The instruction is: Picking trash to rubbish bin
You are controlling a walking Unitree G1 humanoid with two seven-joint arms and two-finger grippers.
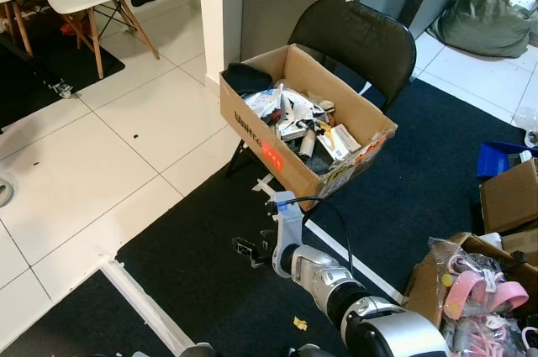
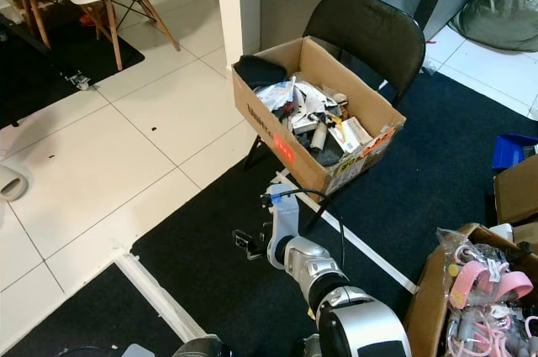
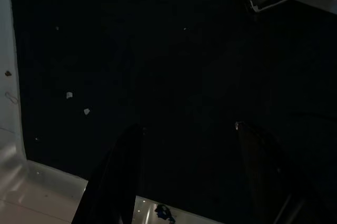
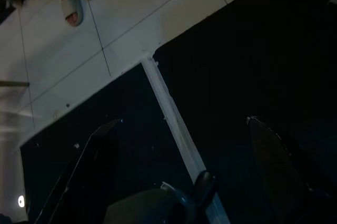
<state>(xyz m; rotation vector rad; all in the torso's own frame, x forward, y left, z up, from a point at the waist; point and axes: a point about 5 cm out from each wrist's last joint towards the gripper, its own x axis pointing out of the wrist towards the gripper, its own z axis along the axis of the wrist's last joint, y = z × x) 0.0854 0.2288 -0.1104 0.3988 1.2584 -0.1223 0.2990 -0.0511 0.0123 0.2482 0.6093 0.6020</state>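
Ahead, a cardboard box [image 1: 296, 126] heaped with trash sits on a black folding chair [image 1: 361, 38] over dark carpet [image 1: 210, 273]. Reaching forward and low, the silver right arm [image 1: 336, 286] has its wrist bent down toward the floor before the chair. In the wrist views, the right gripper [image 4: 181, 145] and the idle left gripper [image 3: 187, 145] each have their black fingers spread wide, holding nothing. A small yellow scrap [image 1: 299, 322] lies on the carpet beside that arm.
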